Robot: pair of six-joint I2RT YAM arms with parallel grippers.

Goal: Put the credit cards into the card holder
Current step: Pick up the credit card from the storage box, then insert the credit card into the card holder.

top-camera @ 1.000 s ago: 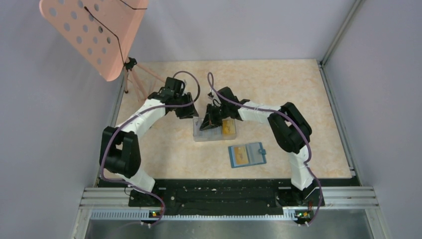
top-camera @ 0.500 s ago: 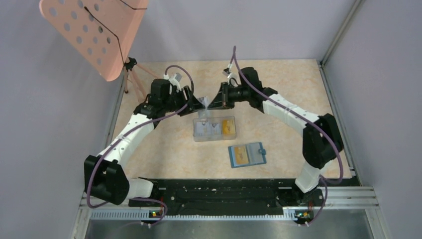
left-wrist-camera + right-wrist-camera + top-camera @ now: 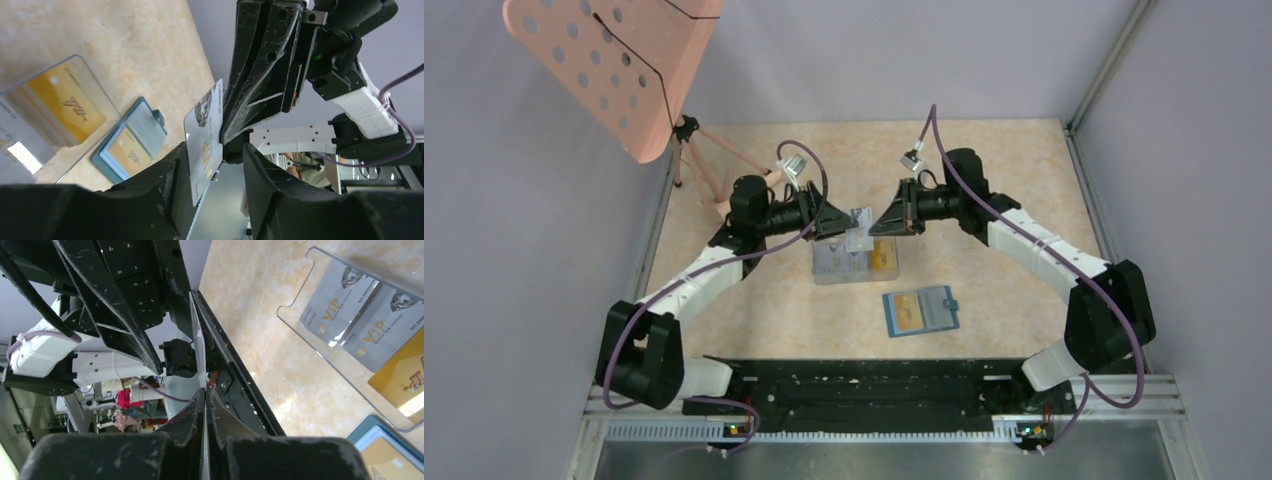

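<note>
From above, the left gripper [image 3: 839,222] and the right gripper [image 3: 876,224] are meeting tip to tip over the clear box [image 3: 819,272], with a whitish credit card [image 3: 859,226] standing between them. The card holder [image 3: 934,308] is lying open below and nearer the bases than both, an orange card [image 3: 907,313] showing inside it.

On the left wrist, the left fingers are standing spread on either side of the card, a gap showing on one side. The right tips are pinching its far edge.

On the right wrist, the right fingers are pressing together on the card, seen edge-on. Two grey cards [image 3: 350,310] and a gold one [image 3: 406,375] are waiting in the box beneath.

This is probably a hand-over. Next, the left needs to clamp before the right lets go.
</note>
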